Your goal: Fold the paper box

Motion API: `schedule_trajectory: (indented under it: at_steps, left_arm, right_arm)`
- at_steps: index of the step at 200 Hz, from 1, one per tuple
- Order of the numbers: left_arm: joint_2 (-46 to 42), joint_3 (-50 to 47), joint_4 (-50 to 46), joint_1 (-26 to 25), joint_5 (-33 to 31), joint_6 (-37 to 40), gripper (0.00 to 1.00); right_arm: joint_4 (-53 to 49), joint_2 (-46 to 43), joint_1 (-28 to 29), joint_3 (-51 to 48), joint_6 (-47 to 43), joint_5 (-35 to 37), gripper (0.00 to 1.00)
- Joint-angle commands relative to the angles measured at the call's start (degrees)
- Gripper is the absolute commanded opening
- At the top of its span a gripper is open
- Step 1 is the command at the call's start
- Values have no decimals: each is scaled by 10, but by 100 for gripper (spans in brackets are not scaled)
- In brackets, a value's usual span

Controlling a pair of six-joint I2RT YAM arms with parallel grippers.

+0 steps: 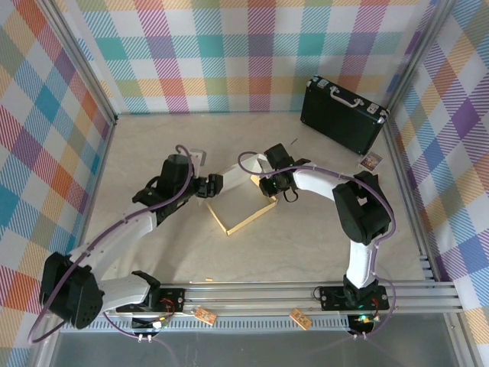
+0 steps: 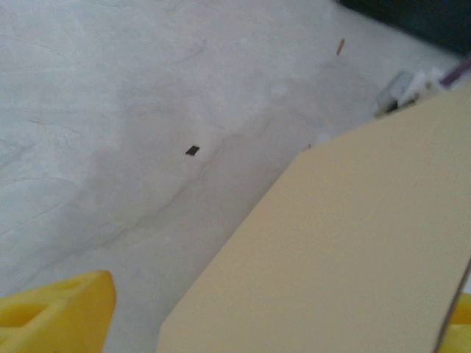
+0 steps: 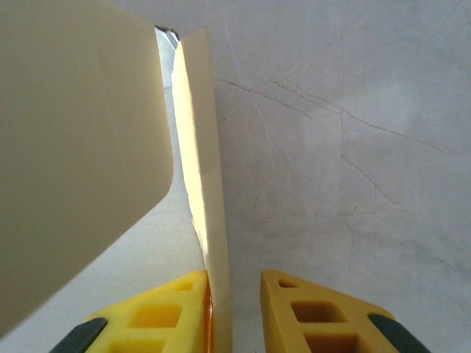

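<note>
The right gripper [image 3: 235,285] stands astride an upright flap [image 3: 208,169] of the box. The card lies against one yellow finger [image 3: 158,305] with a gap showing to the other, so the jaws are narrowly apart and nothing is pinched yet. To do this well, I'd say it should close low on the flap, near the crease, and keep it square while turning it inward. A grip near the free edge would likely buckle such thin card. A second flap [image 3: 73,147] hangs just beside and could catch the first one's corner.

The left gripper [image 1: 215,184] is spread wide, with a tan panel [image 2: 331,250] lying between its fingers. Whether they touch it I cannot tell. It looks best used to steady that side.

The box [image 1: 241,200] sits in the middle of the table [image 1: 153,138], between the two grippers, base flat and near walls raised. A black briefcase [image 1: 342,113] stands in the far right corner and a small card [image 1: 370,160] lies near the right edge. Both are well apart from the box and out of the way.
</note>
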Motion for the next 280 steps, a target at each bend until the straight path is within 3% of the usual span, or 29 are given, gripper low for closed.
schedule_trajectory:
  at_steps: [1, 12, 22, 38, 59, 94, 190, 223, 238, 258, 280]
  left_arm:
    - [42, 48, -11, 10, -11, 5, 59]
    - [56, 57, -22, 14, -2, 1, 46]
    - [62, 59, -24, 16, -5, -8, 42]
    - [65, 63, -33, 23, -10, -33, 15]
    - [63, 63, -34, 34, -2, -55, 0]
    - [57, 60, -67, 51, 31, -77, 0]
    - [41, 50, -46, 52, 84, -82, 0]
    - [38, 51, -44, 52, 93, -88, 0]
    - [38, 53, -44, 52, 97, -91, 0]
    - [38, 53, -44, 51, 99, -93, 0]
    - [39, 54, -44, 52, 102, -94, 0]
  right_arm:
    - [-40, 22, -1, 13, -36, 14, 23]
    - [-41, 25, -2, 16, -36, 15, 22]
    - [-43, 28, -3, 19, -35, 17, 22]
    - [-45, 31, -4, 22, -33, 19, 21]
    - [-48, 34, -7, 25, -27, 20, 19]
    - [-52, 47, -15, 40, -25, 13, 17]
    - [-86, 86, -12, 110, -94, 6, 18]
    - [-122, 113, 6, 142, -120, 52, 16]
    - [-122, 120, 22, 141, -143, 114, 8]
    - [-86, 117, 37, 113, -166, 189, 4]
    - [-82, 121, 41, 104, -172, 205, 3]
